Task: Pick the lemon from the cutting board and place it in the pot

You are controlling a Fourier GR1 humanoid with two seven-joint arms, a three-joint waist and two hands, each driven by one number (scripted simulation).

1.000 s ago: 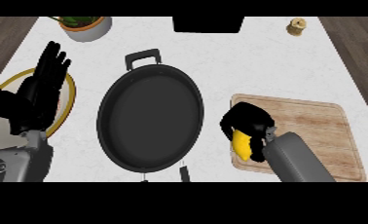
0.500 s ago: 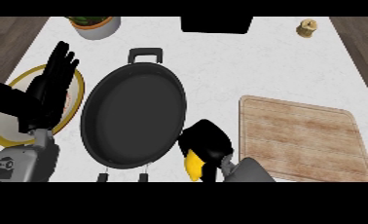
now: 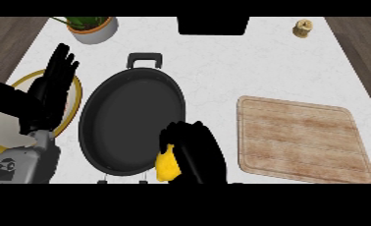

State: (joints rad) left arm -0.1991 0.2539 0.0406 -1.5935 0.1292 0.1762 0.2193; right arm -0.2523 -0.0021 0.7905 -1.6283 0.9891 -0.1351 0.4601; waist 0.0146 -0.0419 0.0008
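My right hand (image 3: 194,152) is curled round the yellow lemon (image 3: 167,165), which shows at its left side. The hand hangs at the near right rim of the black pot (image 3: 130,119), a wide dark pan with handles at its far and near ends. The wooden cutting board (image 3: 299,139) lies bare to the right of the hand. My left hand (image 3: 49,90) rests open, fingers up, at the left edge, over a yellow-rimmed plate (image 3: 22,81).
A potted plant (image 3: 92,27) stands at the far left. A dark box (image 3: 212,25) sits at the far middle and a small tan shaker (image 3: 303,28) at the far right. White counter lies between the pot and the board.
My right hand has carried the lemon leftward off the cutting board to the pot's near right rim. The left hand has stayed where it was.
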